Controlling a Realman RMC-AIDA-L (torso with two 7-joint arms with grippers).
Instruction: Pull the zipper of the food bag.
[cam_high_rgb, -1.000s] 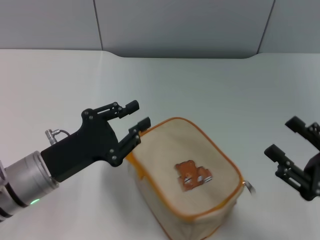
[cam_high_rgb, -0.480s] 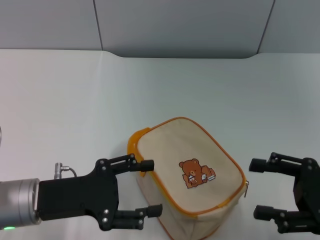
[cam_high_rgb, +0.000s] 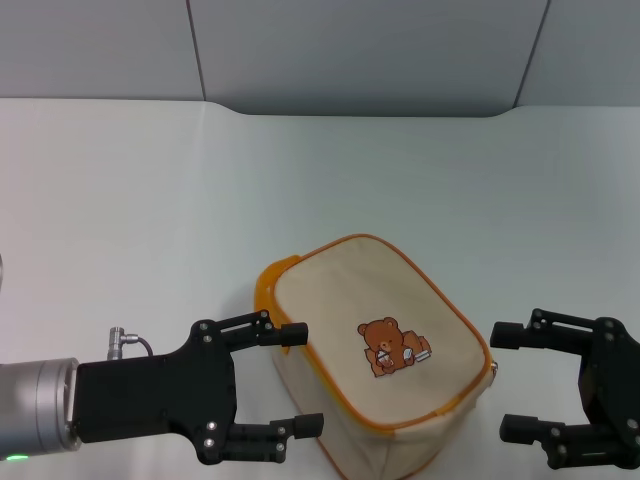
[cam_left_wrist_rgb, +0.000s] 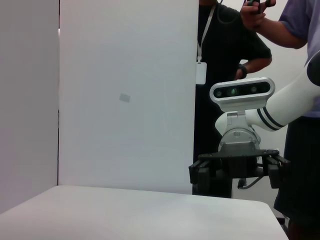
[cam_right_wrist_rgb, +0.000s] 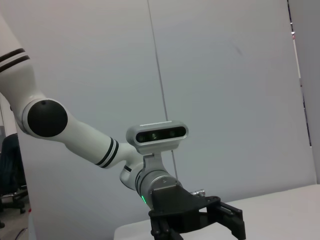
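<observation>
The beige food bag (cam_high_rgb: 350, 310) with orange piping and a brown bear print stands on the white table near its front edge. Its orange strap loop (cam_high_rgb: 267, 284) is at the left end. The small silvery pull tab of the zipper (cam_high_rgb: 493, 369) hangs at the bag's right corner. My left gripper (cam_high_rgb: 302, 380) is open at the bag's left near side, with its fingers (cam_high_rgb: 285, 333) overlapping the bag's edge. My right gripper (cam_high_rgb: 505, 383) is open just right of the pull tab, apart from it. The bag is out of view in both wrist views.
The white table (cam_high_rgb: 150, 200) stretches behind and to both sides of the bag, with a grey wall (cam_high_rgb: 360, 50) at the back. The left wrist view shows the right gripper (cam_left_wrist_rgb: 239, 170) and a standing person (cam_left_wrist_rgb: 225, 60). The right wrist view shows the left gripper (cam_right_wrist_rgb: 197, 222).
My left gripper has swung from the bag's far left corner down to its near left side. My right gripper has moved in towards the bag's right corner.
</observation>
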